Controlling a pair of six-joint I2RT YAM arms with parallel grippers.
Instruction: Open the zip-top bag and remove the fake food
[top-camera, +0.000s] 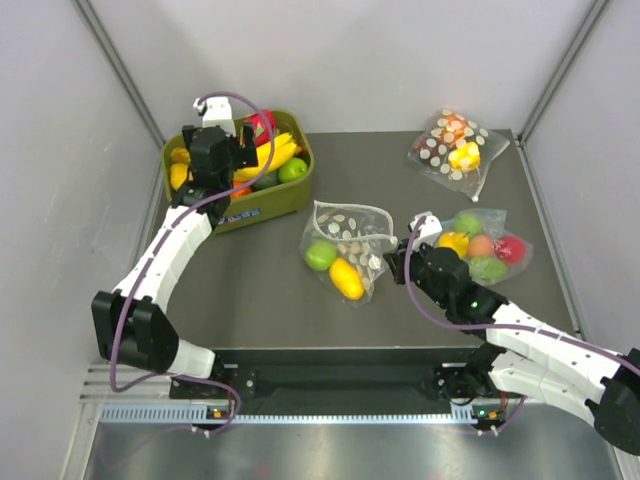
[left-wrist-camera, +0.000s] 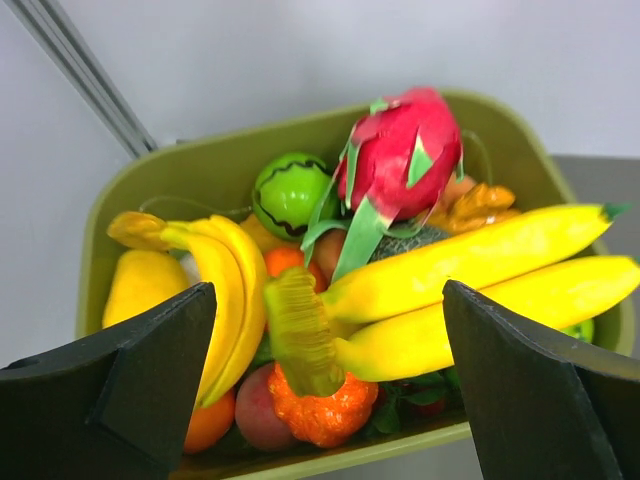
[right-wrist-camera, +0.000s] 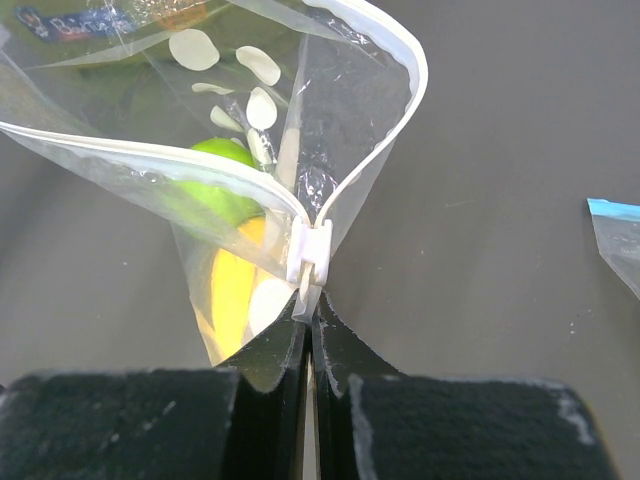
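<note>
Right end effector (right-wrist-camera: 310, 318) is clenching the bag's (right-wrist-camera: 260, 100) zip corner; left end effector (left-wrist-camera: 328, 293) is hovering released (over the far-left-corner bin (left-wrist-camera: 200, 170)).

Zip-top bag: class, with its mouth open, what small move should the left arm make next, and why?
Probably swing the left gripper, open and empty above the green bin, over to the gaping mouth of the zip-top bag. The right gripper is shut on the bag's zip corner, and a green apple and a yellow fruit lie inside.
</note>
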